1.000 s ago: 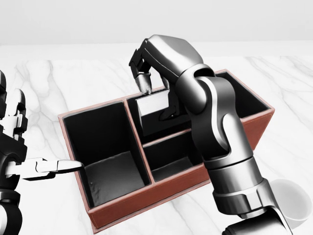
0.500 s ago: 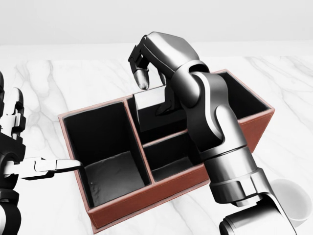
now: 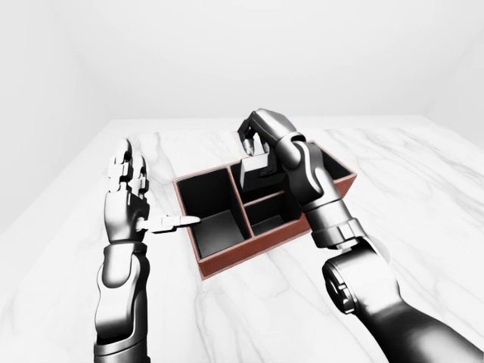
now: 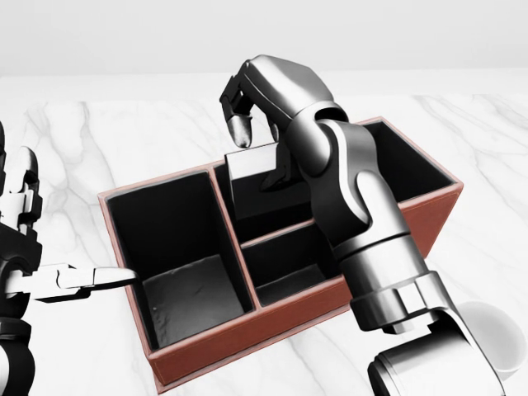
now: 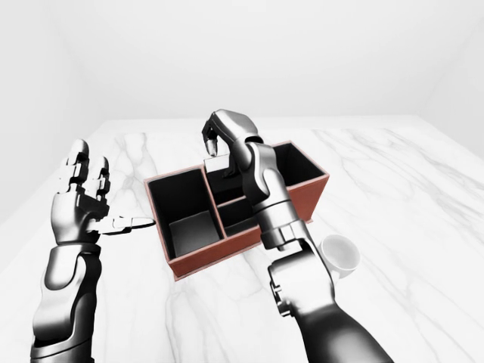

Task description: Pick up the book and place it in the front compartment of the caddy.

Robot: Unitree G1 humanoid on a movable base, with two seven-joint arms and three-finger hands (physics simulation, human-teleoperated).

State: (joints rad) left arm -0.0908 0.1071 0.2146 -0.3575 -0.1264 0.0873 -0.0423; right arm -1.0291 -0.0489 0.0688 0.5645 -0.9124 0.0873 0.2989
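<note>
White marble desk (image 4: 124,132), carrying a reddish-brown caddy (image 4: 247,334) with black lining, split into one large compartment at the head view's left, two smaller ones in the middle, and one long one at the right. Book (image 4: 252,169), grey, standing nearly upright, its lower part inside the upper middle compartment, its top edge poking above the rim. Right hand (image 4: 264,95) arched over the book from above, one fingertip pointing down at the book's top left corner, another finger behind its right edge; fingers (image 4: 242,128) curled loosely about the book, contact hard to judge, so cannot tell whether clamped on it or just clear. Right arm crossing over the middle compartments and the long right one, hiding part of them. Left hand (image 3: 128,193) raised beside the caddy's left wall, palm flat, fingers spread apart and pointing up, thumb stretched sideways with its tip touching or just beside the rim of the large compartment. White cup (image 5: 340,253) on the desk near the caddy's lower right corner, partly hidden by the right forearm in the head view.
</note>
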